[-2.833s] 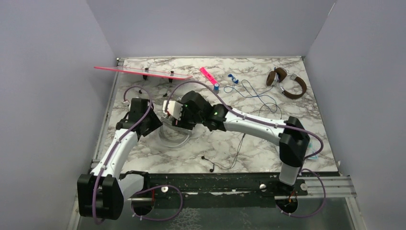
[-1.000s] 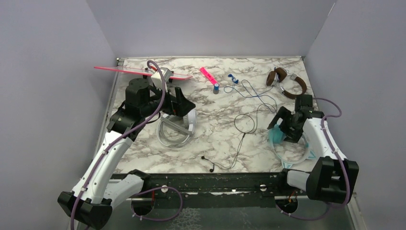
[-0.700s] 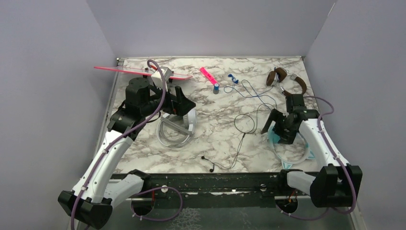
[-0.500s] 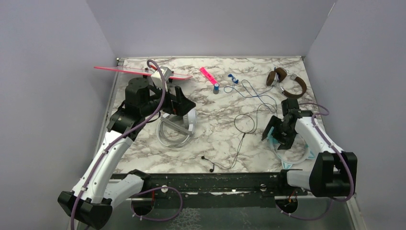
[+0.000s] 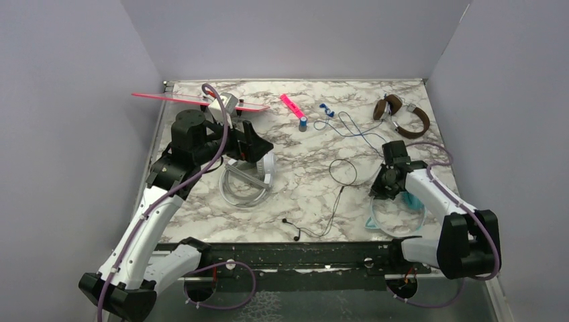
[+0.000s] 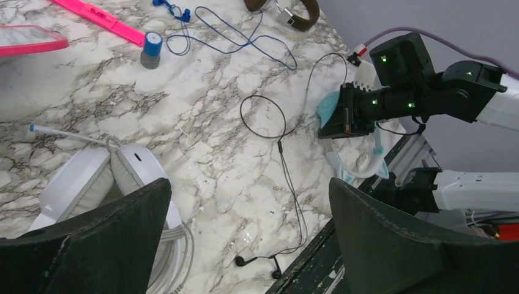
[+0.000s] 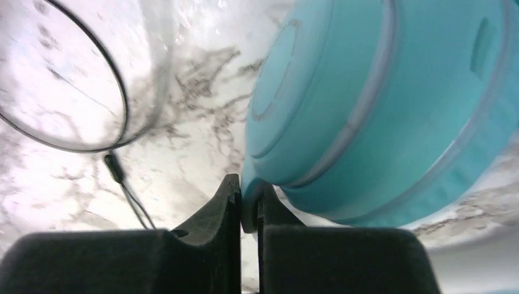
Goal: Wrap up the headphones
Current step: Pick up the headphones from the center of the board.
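The teal headphones lie at the front right of the marble table. My right gripper is shut on the rim of one teal ear cup, pinched between both fingers. The white-grey headphones lie left of centre with their cable wrapped around them. My left gripper hovers over them, open and holding nothing; in its wrist view the white cups show beside the left finger. The brown headphones rest at the back right, untouched.
A black earbud cord loops across the middle to the front edge. A blue earbud cord sprawls at the back. A pink marker, a small blue-capped cylinder and a pink-edged flat panel lie along the back left.
My right gripper swung right over the teal headphones and closed on an ear cup's rim; the teal set shifted slightly left. The left arm rose.
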Available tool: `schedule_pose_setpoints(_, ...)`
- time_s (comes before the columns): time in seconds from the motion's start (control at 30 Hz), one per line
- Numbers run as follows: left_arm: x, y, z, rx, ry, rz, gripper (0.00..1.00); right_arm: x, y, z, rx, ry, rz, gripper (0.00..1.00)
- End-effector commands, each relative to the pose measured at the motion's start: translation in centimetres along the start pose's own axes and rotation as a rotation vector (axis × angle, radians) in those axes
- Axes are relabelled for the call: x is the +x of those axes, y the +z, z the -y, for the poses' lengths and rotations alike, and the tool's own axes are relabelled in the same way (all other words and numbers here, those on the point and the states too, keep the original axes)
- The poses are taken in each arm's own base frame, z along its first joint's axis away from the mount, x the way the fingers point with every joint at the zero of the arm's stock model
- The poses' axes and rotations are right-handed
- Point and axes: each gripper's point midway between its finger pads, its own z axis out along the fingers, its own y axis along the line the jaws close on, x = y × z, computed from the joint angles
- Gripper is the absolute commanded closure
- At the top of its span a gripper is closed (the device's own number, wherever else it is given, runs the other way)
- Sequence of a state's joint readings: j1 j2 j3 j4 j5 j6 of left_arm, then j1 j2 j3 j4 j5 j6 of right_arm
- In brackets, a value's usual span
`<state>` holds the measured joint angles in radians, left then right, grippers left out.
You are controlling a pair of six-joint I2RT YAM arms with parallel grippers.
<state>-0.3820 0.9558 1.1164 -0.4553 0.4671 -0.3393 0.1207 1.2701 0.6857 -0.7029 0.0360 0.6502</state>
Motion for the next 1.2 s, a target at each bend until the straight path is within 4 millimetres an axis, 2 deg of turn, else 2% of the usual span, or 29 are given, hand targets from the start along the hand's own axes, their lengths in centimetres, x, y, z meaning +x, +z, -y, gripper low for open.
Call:
schedule_pose_setpoints(0.0, -0.5, 0.1, 0.5, 0.017, -0.029, 0.011, 0.02, -2.6, -1.6, -4.0, -0.185, 0.028, 0.096, 0.99)
schedule_pose_setpoints(0.1, 0.0, 0.9, 1.0, 0.065, -0.087, 0.007, 0.01, -3.8, -5.1, -8.1, -0.385, 0.053, 0.106, 1.0)
schedule_pose_setpoints(0.23, 1.4, 3.2, 2.6, 0.171, -0.185, -0.008, 0.03, -4.9, -11.2, -12.8, -0.646, 0.104, 0.095, 1.0)
schedule_pose_setpoints(0.3, 2.3, 4.8, 3.9, 0.176, -0.211, -0.017, 0.04, -5.7, -13.9, -14.0, -0.722, 0.129, 0.116, 1.0)
schedule_pose_setpoints(0.4, 3.9, 7.4, 7.0, 0.152, -0.181, -0.01, 0.04, -7.0, -17.7, -15.5, -0.824, 0.173, 0.157, 1.0)
schedule_pose_setpoints(0.53, 6.6, 11.2, 10.7, 0.125, -0.139, 0.024, 0.01, -7.5, -21.1, -17.4, -0.975, 0.279, 0.104, 1.0)
schedule_pose_setpoints(0.6, 8.1, 13.0, 11.4, 0.087, -0.091, 0.034, 0.02, -7.8, -22.3, -17.9, -1.028, 0.312, 0.102, 1.0)
schedule_pose_setpoints(0.7, 9.5, 14.3, 11.7, 0.018, -0.005, 0.093, 0.02, -8.3, -23.2, -18.0, -1.049, 0.354, 0.113, 1.0)
schedule_pose_setpoints(0.97, 11.6, 15.3, 9.5, -0.057, -0.001, 0.221, 0.05, -8.7, -24.8, -18.6, -1.078, 0.423, 0.068, 1.0)
schedule_pose_setpoints(1.17, 12.1, 16.8, 10.5, 0.031, -0.002, 0.318, 0.12, -9.5, -25.9, -19.0, -1.109, 0.45, 0.07, 1.0)
